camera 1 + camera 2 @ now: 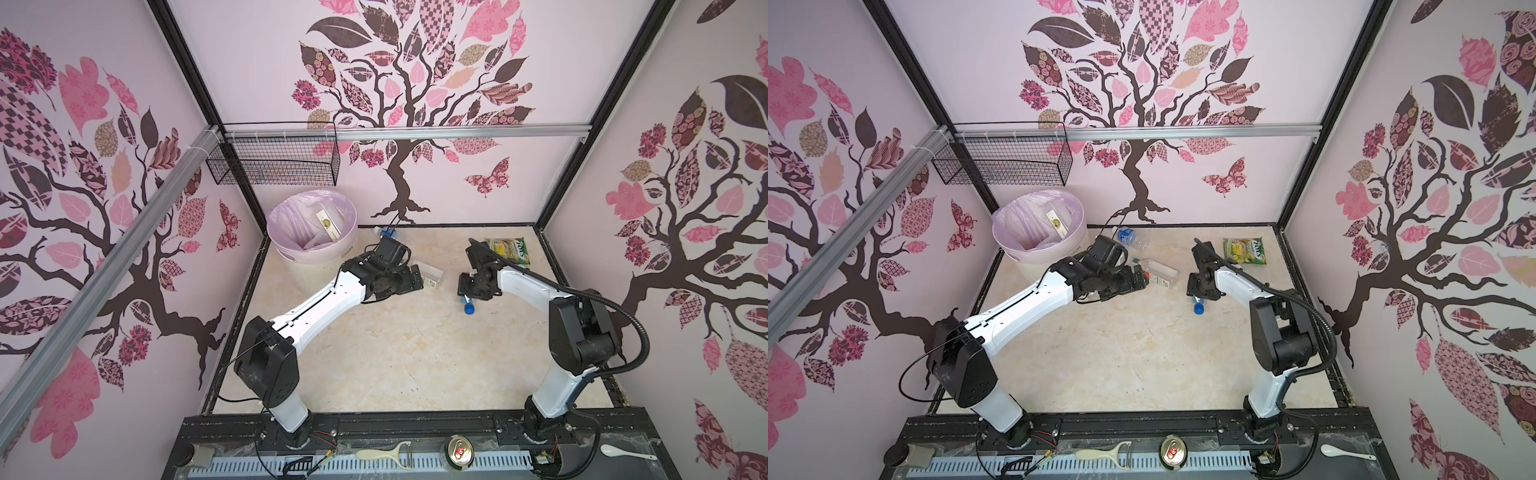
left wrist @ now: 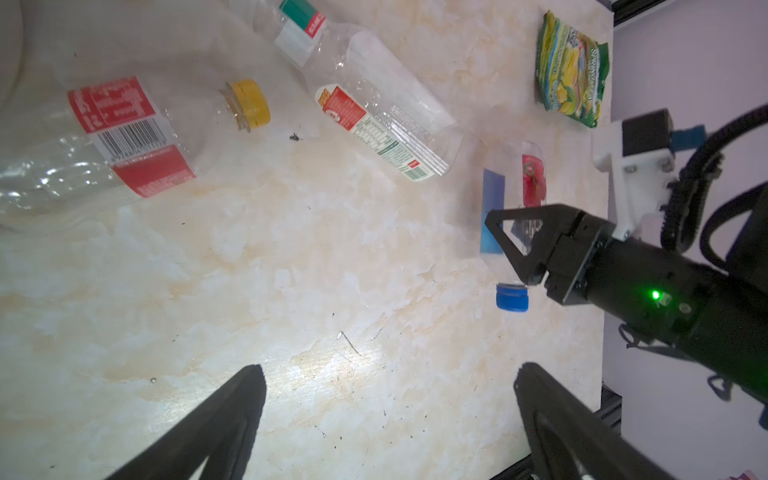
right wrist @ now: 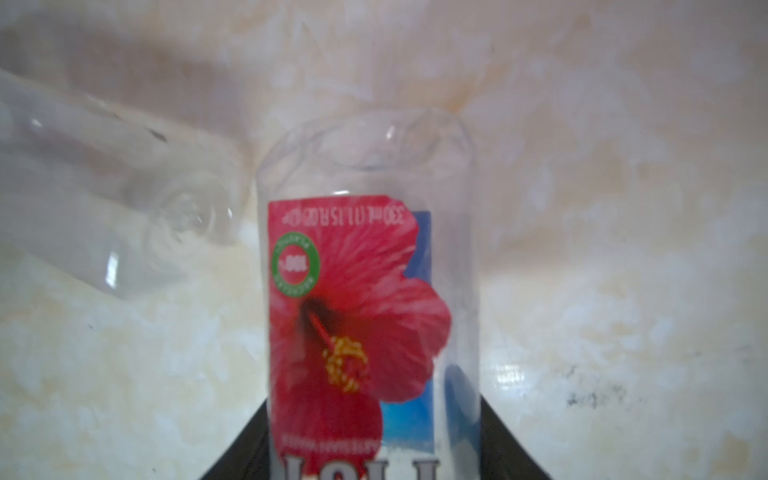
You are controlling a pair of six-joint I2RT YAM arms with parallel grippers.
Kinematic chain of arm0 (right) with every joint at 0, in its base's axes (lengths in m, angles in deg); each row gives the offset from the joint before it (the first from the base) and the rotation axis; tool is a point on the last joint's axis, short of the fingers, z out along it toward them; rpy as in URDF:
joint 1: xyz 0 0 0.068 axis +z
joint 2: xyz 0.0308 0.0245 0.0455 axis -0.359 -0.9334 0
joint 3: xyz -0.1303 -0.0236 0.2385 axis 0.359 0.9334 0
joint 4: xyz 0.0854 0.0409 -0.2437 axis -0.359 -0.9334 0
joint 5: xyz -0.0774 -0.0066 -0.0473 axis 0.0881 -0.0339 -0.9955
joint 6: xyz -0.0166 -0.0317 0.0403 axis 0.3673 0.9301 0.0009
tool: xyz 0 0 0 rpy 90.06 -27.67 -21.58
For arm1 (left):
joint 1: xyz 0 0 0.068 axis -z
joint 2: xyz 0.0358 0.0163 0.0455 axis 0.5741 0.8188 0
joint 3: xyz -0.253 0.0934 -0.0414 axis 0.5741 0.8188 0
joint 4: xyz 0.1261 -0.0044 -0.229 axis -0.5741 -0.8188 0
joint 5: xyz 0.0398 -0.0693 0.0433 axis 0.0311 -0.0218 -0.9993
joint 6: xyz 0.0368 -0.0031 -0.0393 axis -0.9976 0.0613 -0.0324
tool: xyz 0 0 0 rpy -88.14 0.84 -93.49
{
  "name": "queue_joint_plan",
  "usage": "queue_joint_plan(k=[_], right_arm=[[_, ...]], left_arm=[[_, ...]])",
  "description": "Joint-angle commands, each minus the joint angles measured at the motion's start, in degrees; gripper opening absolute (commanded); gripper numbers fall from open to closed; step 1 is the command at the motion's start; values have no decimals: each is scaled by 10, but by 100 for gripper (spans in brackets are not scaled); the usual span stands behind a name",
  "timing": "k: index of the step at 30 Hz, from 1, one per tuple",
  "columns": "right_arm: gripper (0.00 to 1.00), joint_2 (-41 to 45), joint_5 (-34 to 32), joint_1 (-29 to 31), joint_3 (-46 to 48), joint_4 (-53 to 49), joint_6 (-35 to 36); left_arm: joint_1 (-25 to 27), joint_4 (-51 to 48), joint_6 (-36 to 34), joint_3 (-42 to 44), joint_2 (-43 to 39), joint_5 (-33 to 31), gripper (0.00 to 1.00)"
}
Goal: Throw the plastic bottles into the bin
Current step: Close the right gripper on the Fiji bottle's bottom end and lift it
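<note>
A clear plastic bottle with a red flower label (image 3: 365, 291) lies on the floor, its blue cap (image 1: 469, 308) pointing toward the front. My right gripper (image 3: 374, 449) is shut on it, one finger against each side of the body. The left gripper (image 2: 390, 374) hangs open over bare floor with nothing between its fingers. Beside it lies a clear bottle with a white and green label (image 2: 374, 120), also visible in a top view (image 1: 1158, 274). A red-labelled bottle with a yellow cap (image 2: 124, 137) rests further off. Another bottle with a blue label (image 1: 384, 232) lies by the back wall. The bin (image 1: 328, 251) stands at the back left.
A green-yellow snack packet (image 1: 509, 249) lies at the back right. A black wire basket (image 1: 274, 160) hangs on the wall above the bin. On the front ledge sit a metal can (image 1: 459, 453), a peeler (image 1: 384, 453) and a white spoon (image 1: 623, 451).
</note>
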Motion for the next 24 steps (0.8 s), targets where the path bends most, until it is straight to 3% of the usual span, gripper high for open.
queue_joint_plan(k=[1,13,24], right_arm=[[55,58,27,19,52,20,-15],[58,59,36,92,87,34,-21],[78,59,46,95,66,-3,7]], left_arm=[[13,23,27,33,-13,-6,98],[21,21,58,40,-11,-15,98],[20,38,79,75,-16,-35,98]])
